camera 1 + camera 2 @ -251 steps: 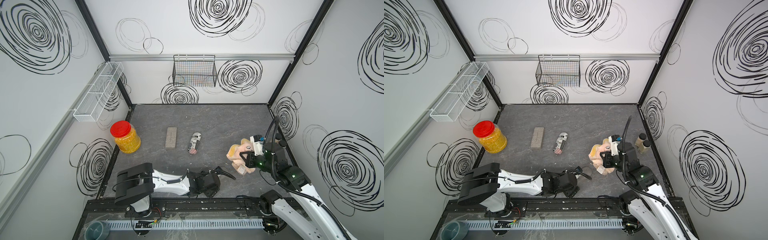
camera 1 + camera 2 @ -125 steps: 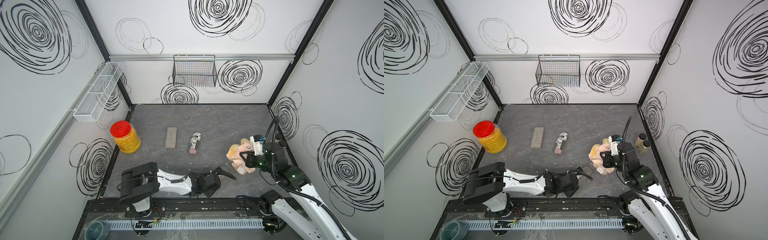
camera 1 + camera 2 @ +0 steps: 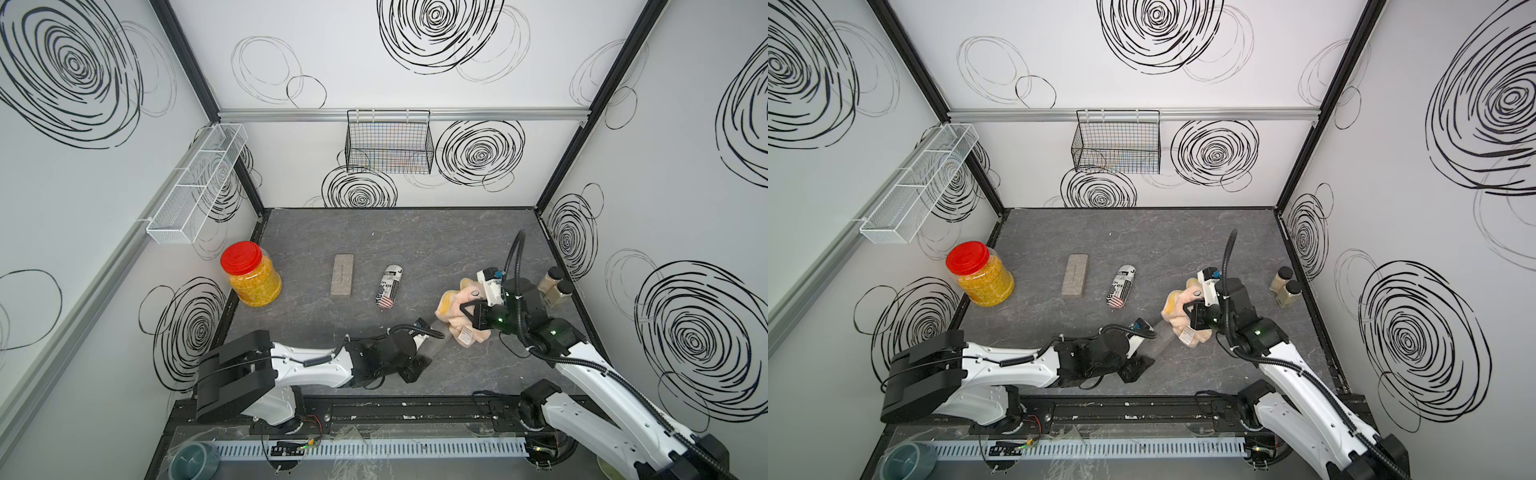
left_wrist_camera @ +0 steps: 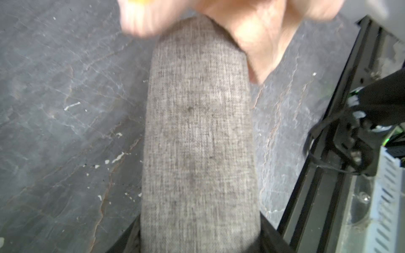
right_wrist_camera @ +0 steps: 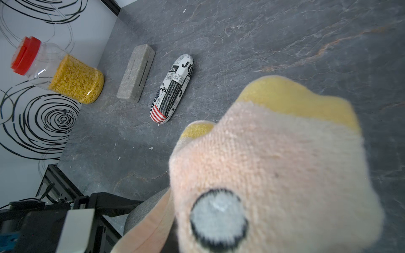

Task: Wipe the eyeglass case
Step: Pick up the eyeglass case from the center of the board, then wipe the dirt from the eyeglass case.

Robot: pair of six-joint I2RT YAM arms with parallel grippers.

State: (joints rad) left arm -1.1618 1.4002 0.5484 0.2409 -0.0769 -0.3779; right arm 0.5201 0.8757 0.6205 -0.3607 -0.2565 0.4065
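Observation:
A grey fabric eyeglass case is held at its near end by my left gripper, whose dark jaws press on both of its sides. In both top views the case points from the left gripper toward the right arm. A peach and yellow cloth hangs bunched from my right gripper, which is shut on it and mostly hidden by it. The cloth lies over the case's far end.
A newspaper-print case and a flat grey case lie mid-table. A red-lidded jar stands at the left wall, and two spice bottles at the right wall. A black wire basket hangs at the back.
My left gripper has shut on the grey case, and the case's far end now meets the cloth. The right arm and cloth have moved down and to the left.

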